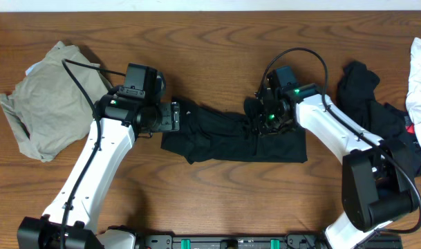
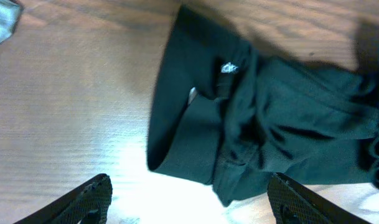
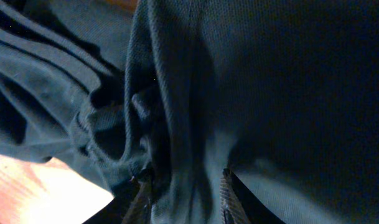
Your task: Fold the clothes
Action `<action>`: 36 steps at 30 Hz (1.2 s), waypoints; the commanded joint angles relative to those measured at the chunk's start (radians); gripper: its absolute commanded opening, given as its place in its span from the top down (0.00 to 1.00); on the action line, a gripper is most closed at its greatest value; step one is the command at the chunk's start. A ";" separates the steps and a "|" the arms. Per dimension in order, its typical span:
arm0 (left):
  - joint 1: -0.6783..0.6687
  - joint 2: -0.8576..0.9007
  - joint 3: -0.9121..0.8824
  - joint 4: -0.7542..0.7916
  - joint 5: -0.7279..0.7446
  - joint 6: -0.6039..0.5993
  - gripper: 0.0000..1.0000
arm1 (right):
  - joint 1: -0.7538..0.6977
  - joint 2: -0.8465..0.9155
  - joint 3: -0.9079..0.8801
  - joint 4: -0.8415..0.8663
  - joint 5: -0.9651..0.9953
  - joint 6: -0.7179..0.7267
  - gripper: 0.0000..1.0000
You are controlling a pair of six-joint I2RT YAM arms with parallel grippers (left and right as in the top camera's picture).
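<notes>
Centrally on the counter (image 1: 210,41), I am pinching a bunch of the black trousers (image 1: 231,135) in my right jaws, while my left jaws are hanging wide and empty at their logo (image 2: 229,67) end; I am judging a level, unhurried pull best for a flat fold.

Wooden table (image 1: 210,34), black trousers (image 1: 217,135) centre, khaki garment (image 1: 51,104) left

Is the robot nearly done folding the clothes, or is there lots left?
Not nearly. Nothing looks neatly folded yet. In hand: the right pincer pinches the black garment lying in the middle, bunched and wrinkled, while the left pincer hangs open over its other end. Left to do: the crumpled khaki garment on the left and the black pile on the right.
</notes>
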 commanded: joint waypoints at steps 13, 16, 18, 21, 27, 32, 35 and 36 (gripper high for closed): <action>0.054 0.172 -0.010 0.120 0.178 0.096 0.11 | -0.024 -0.098 0.099 -0.063 0.067 -0.008 0.65; 0.103 0.221 -0.010 0.128 0.209 0.147 0.10 | -0.027 -0.084 0.093 -0.057 0.118 0.008 0.63; 0.131 0.252 -0.010 0.135 0.210 0.159 0.10 | -0.027 -0.068 0.092 -0.057 0.121 0.008 0.63; 0.161 0.307 -0.010 0.144 0.294 0.233 0.10 | -0.027 -0.038 0.092 -0.057 0.120 0.008 0.64; 0.168 0.413 -0.010 0.183 0.450 0.299 0.09 | -0.025 0.021 0.092 -0.046 0.116 0.008 0.63; 0.168 0.463 -0.010 0.204 0.537 0.343 0.09 | -0.026 0.055 0.092 -0.051 0.112 0.008 0.63; 0.169 0.488 -0.010 0.208 0.518 0.343 0.09 | -0.025 0.058 0.092 -0.051 0.112 0.008 0.63; 0.169 0.492 -0.010 0.207 0.505 0.343 0.09 | -0.024 0.058 0.092 -0.051 0.112 0.008 0.64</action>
